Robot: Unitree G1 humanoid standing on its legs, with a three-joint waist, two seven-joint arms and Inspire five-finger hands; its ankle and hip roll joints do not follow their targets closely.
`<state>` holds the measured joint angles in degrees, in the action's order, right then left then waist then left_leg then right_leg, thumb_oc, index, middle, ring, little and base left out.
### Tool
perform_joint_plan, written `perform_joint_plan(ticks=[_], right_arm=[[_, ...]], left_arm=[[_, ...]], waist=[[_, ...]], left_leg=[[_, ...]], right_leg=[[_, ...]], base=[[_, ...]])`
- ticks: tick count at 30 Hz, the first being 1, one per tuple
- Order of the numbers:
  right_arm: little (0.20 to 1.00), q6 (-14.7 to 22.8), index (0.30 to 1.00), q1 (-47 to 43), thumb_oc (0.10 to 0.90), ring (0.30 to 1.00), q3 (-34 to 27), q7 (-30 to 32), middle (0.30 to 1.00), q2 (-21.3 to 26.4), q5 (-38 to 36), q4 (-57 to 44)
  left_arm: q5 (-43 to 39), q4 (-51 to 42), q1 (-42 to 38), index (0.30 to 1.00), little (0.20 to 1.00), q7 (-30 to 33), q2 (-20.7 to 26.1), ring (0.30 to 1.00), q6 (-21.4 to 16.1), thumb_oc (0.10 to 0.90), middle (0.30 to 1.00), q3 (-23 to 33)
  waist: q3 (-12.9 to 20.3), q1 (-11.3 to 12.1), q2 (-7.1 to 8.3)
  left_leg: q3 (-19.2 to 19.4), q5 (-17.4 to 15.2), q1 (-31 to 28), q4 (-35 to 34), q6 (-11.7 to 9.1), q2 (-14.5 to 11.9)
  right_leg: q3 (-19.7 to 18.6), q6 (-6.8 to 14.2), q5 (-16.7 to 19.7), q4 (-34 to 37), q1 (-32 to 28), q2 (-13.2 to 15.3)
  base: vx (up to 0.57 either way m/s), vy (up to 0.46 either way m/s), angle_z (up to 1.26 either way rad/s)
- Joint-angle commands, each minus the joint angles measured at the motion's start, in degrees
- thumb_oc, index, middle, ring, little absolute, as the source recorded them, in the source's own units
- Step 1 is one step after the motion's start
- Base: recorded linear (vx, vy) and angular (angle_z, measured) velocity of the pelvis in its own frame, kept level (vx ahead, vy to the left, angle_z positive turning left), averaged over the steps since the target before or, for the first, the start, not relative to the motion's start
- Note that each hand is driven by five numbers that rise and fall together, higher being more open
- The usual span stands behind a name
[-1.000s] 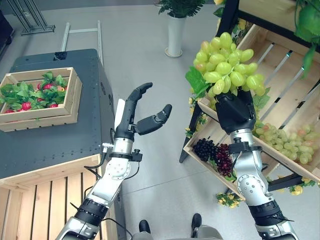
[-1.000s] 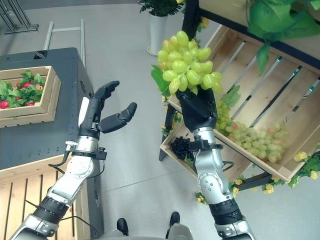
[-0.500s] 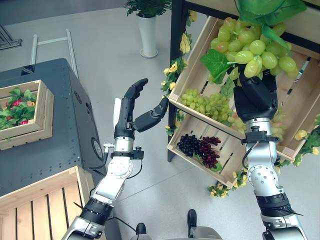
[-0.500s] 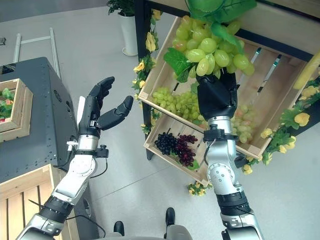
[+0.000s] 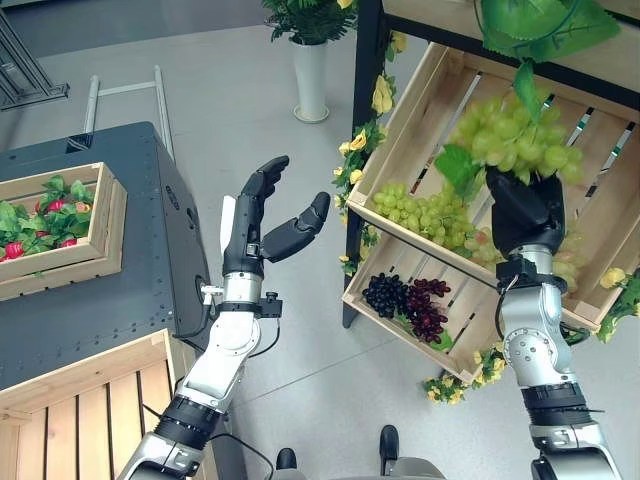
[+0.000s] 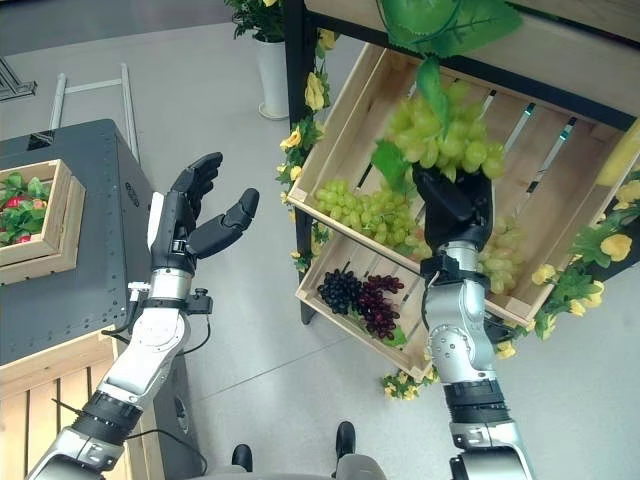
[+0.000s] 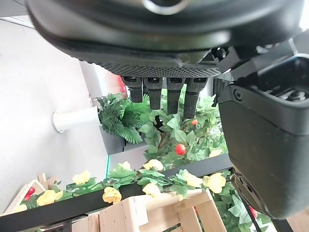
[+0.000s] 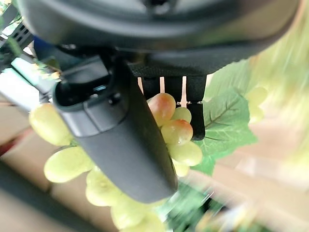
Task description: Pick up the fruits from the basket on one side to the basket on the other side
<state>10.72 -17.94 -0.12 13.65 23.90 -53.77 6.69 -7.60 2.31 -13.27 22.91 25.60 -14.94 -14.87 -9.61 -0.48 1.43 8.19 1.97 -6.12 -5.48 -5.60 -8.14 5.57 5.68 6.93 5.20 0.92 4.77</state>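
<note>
Green grape bunch [image 5: 510, 140] blurred; stem hidden in right hand [image 5: 527, 212]. Strawberry crate [image 5: 62, 232] cut by left edge.

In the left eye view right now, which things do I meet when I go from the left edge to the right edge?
Strawberry crate → left hand, open and empty → dark grapes on the lower shelf → right hand holding the green grape bunch up in front of the upper wooden crate.
</note>
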Motion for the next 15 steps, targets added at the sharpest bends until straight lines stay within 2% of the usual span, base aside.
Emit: perform_joint_plan(ticks=[1,2,3,4,5,6,8,9,10,11,12,15], right_arm=[[0.300,1.39,0.300,-9.27,0.400,0.300,-2.89,3.98,0.300,6.02,6.36,5.31],[0.300,0.91,0.300,-9.51,0.400,0.300,-2.80,4.50,0.300,6.60,6.27,6.94],[0.347,0.07,0.347,-9.81,0.431,0.347,-2.76,5.16,0.347,7.20,5.22,9.06],[0.533,-0.77,0.533,-10.06,0.555,0.533,-2.72,6.75,0.533,7.62,4.71,10.89],[0.578,-2.47,0.578,-10.31,0.585,0.578,-2.78,8.62,0.578,8.06,5.27,13.22],[0.900,-4.37,0.900,-10.75,0.800,0.900,-2.39,9.03,0.900,8.98,6.02,16.26],[0.900,-8.72,0.900,-11.50,0.800,0.900,-1.10,11.05,0.900,10.26,9.21,20.10],[0.900,-9.62,0.900,-11.66,0.800,0.900,-0.96,11.66,0.900,10.42,10.09,20.49],[0.900,-13.91,0.900,-12.05,0.800,0.900,0.55,12.57,0.900,12.30,15.44,24.08],[0.900,-19.90,0.900,-12.91,0.800,0.900,3.01,11.07,0.900,14.27,22.01,27.05],[0.900,-22.50,0.900,-13.46,0.800,0.900,4.79,10.54,0.900,15.42,24.88,28.08],[0.900,-27.22,0.900,-15.25,0.800,0.900,8.82,8.39,0.900,18.85,29.07,29.80]], left_arm=[[-0.43,-0.49,-5.97,0.900,0.900,0.80,2.87,0.900,-6.37,0.800,0.900,-1.09],[-0.51,-0.53,-6.08,0.900,0.900,0.80,3.02,0.900,-6.16,0.800,0.900,-1.20],[-0.54,-0.47,-6.18,0.900,0.900,0.76,3.16,0.900,-5.93,0.800,0.900,-1.23],[-0.67,-0.50,-6.37,0.900,0.900,0.67,3.29,0.900,-5.55,0.800,0.900,-1.32],[-1.15,-0.67,-6.70,0.900,0.900,0.41,3.55,0.900,-5.03,0.800,0.900,-1.43],[-1.31,-0.41,-7.08,0.900,0.900,0.17,3.73,0.900,-4.85,0.800,0.900,-1.62],[-1.89,-0.33,-7.73,0.900,0.900,0.27,4.18,0.900,-4.38,0.800,0.900,-2.11],[-1.97,-0.31,-7.83,0.900,0.900,0.28,4.22,0.900,-4.34,0.800,0.900,-2.15],[-2.31,-0.48,-8.34,0.900,0.900,0.06,4.59,0.900,-3.97,0.800,0.900,-2.27],[-2.49,-0.84,-8.84,0.900,0.900,0.25,4.80,0.900,-3.35,0.800,0.900,-2.54],[-2.25,-1.47,-8.99,0.900,0.900,0.51,4.80,0.900,-2.72,0.800,0.900,-2.60],[-2.23,-2.80,-8.92,0.900,0.900,0.37,5.16,0.900,-1.65,0.800,0.900,-2.44]], waist=[[8.86,0.70,0.98],[8.88,0.79,1.03],[8.88,0.88,1.07],[8.83,1.02,1.09],[8.72,1.15,1.12],[8.70,1.32,1.19],[8.62,1.46,1.29],[8.60,1.47,1.29],[8.46,1.59,1.43],[8.33,1.54,1.60],[8.22,1.50,1.75],[7.85,1.56,2.23]], left_leg=[[-0.01,-2.36,1.23,0.48,1.26,1.39],[-0.13,-2.39,1.22,0.48,1.29,1.46],[-0.27,-2.44,1.17,0.48,1.35,1.53],[-0.48,-2.48,1.13,0.48,1.38,1.59],[-0.67,-2.51,1.08,0.48,1.39,1.64],[-0.88,-2.54,1.04,0.48,1.42,1.72],[-0.96,-2.55,1.00,0.48,1.42,1.84],[-0.99,-2.56,1.00,0.48,1.42,1.85],[-1.17,-2.44,1.04,0.48,1.39,1.85],[-1.19,-2.34,1.02,0.48,1.44,1.87],[-1.23,-2.25,1.03,0.48,1.45,1.87],[-1.16,-2.03,1.04,0.48,1.48,1.79]], right_leg=[[1.97,0.97,-3.41,-0.20,-4.14,1.89],[1.94,0.96,-3.41,-0.20,-4.17,1.87],[1.93,0.98,-3.38,-0.20,-4.20,1.89],[1.95,0.99,-3.35,-0.20,-4.25,1.93],[2.04,1.02,-3.33,-0.20,-4.37,1.97],[2.15,1.04,-3.30,-0.20,-4.46,2.03],[2.14,1.10,-3.22,-0.20,-4.54,2.12],[2.13,1.11,-3.22,-0.20,-4.55,2.13],[2.15,1.18,-3.05,-0.20,-4.56,2.20],[2.08,1.25,-2.82,-0.20,-4.49,2.21],[1.93,1.30,-2.67,-0.20,-4.40,2.20],[1.69,1.23,-2.47,-0.20,-4.42,1.97]], base=[[0.06,-0.020,0.00],[0.04,-0.015,-0.01],[0.04,-0.012,-0.01],[0.04,-0.015,-0.01],[0.04,-0.019,0.00],[0.03,-0.018,0.00],[0.00,0.000,0.00],[0.00,0.000,0.00],[0.00,-0.021,0.04],[0.00,-0.026,0.07],[0.00,-0.022,0.06],[0.00,-0.007,0.01]])
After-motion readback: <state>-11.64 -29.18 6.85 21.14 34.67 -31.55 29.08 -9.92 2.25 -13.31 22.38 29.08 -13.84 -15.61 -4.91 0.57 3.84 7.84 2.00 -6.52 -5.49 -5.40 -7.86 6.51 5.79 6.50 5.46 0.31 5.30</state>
